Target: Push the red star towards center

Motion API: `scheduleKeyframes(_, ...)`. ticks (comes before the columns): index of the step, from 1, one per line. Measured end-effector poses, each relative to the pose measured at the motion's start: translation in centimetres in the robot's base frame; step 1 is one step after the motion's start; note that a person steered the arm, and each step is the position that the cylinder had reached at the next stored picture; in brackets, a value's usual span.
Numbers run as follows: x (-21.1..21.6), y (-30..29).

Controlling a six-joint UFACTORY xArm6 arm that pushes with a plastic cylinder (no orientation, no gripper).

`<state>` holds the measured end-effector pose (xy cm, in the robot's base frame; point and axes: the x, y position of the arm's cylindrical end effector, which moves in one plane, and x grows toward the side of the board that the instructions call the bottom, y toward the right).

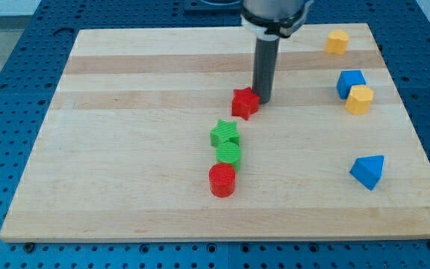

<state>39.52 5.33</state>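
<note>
Nearest to the camera stands the red cylinder (pixel 222 180), low on the wooden worktop (pixel 125 194). This arm carries no claw at all, so nothing can be open, closed or held; it ends only in a dark rod. The rod's tip (pixel 263 100) rests on the worktop, touching or almost touching the red star (pixel 245 103) on the side toward the view's right and slightly toward the top.

The red star lies a little above the middle of the worktop, near the center already. Just below it come the green star (pixel 225 134) and then the green cylinder (pixel 229 154), which touches the red cylinder. Far on the view's right are the blue cube (pixel 349 81) with a yellow block (pixel 360 99) beside it, another yellow block (pixel 337 42) near the top edge, and the blue triangular block (pixel 369 171) lower down.

The pushing step seems in hand and nearly finished. The next move probably needs only a short push down and left, stopping before the red star hits the green star.
</note>
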Motion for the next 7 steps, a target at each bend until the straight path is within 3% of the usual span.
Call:
scheduleKeyframes(3,0.5,-1.2)
scheduleKeyframes(4,-2.1,-1.7)
scheduleKeyframes(5,-2.0,-3.9)
scheduleKeyframes(7,1.1,-5.3)
